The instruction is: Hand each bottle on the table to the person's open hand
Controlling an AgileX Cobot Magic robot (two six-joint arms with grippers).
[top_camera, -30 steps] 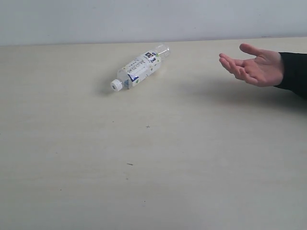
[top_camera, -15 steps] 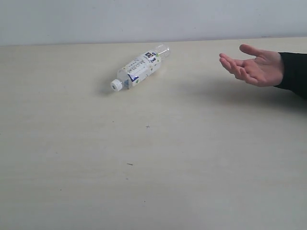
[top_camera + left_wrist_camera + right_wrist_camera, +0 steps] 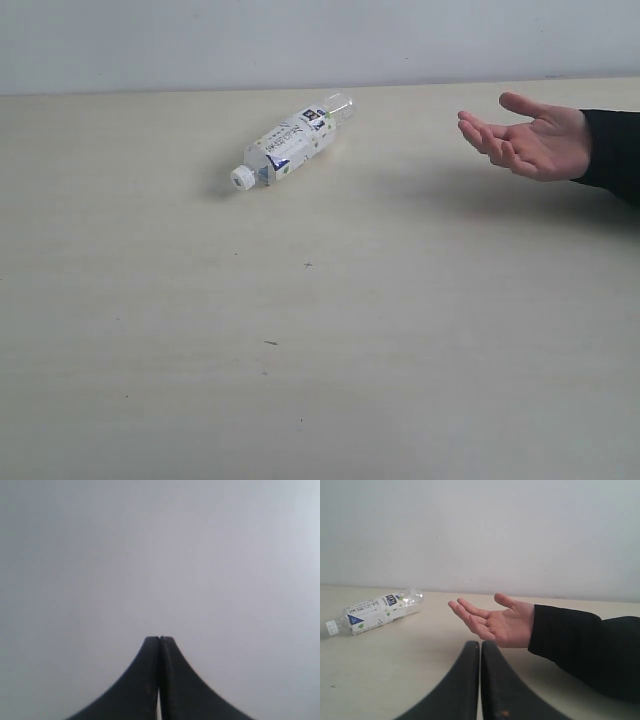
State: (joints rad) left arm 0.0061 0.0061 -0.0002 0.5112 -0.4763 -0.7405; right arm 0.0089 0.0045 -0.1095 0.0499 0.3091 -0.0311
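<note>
Only one bottle in sight: a small clear plastic bottle [image 3: 290,146] with a white cap [image 3: 242,177] and a white label with green and navy print. It lies on its side on the beige table [image 3: 300,350], toward the far edge and left of centre in the exterior view. The cap points toward the near left and the clear base toward the far right. The person's open hand [image 3: 530,142] is held palm-up above the table, well apart from the bottle, on the right.

Left gripper [image 3: 159,639]: jaws pressed together, nothing between them, facing a blank grey surface. Right gripper [image 3: 480,643]: jaws likewise together and empty, aimed at the hand, with the bottle off to one side. Neither arm shows in the exterior view.

Handling judgement: the bottle looks empty or nearly so, so I expect it to be light, thin-walled and easy to dent. A smooth round body lying flat will likely roll if nudged. I would spread the jaws first, then close across the labelled mid-body, square to its long axis. I'd avoid the tapered neck and squeeze gently.
</note>
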